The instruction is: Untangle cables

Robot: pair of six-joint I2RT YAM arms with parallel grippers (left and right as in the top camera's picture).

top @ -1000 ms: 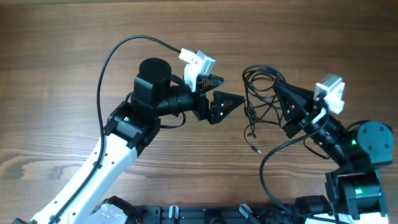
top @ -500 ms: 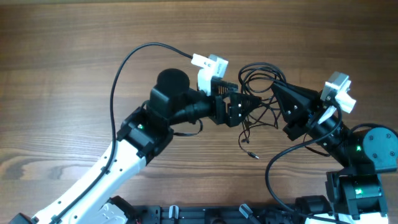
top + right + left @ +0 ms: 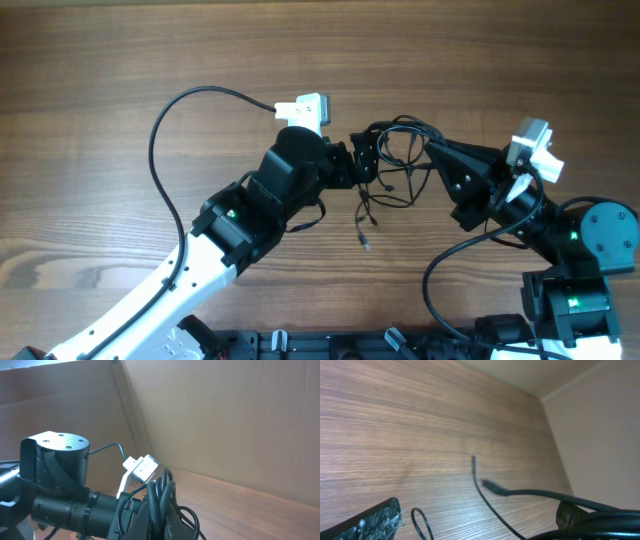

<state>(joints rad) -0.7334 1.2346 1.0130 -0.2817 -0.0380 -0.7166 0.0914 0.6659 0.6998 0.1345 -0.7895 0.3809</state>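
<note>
The cables [image 3: 402,150] are a loose tangle of thin black cords at the middle of the wooden table, lifted between my two grippers. One plug end [image 3: 363,243] hangs down toward the front. My right gripper [image 3: 432,155] is shut on several strands of the cables [image 3: 163,489], which stand up between its fingers [image 3: 161,516]. My left gripper [image 3: 363,160] is at the tangle's left edge. In the left wrist view its fingers [image 3: 480,512] are wide apart, with a cord [image 3: 492,506] and a plug [image 3: 492,487] between them and strands running across the right finger.
The left arm's own thick black wire [image 3: 160,140] arcs over the table at the left. The left arm's wrist [image 3: 55,460] fills the left of the right wrist view. Bare wooden table [image 3: 120,60] lies all around. A plain wall [image 3: 600,420] is beyond it.
My left gripper has swung to the tangle's left side and turned. The tangle and its hanging plug end have shifted left. The right gripper has moved slightly left with its hold.
</note>
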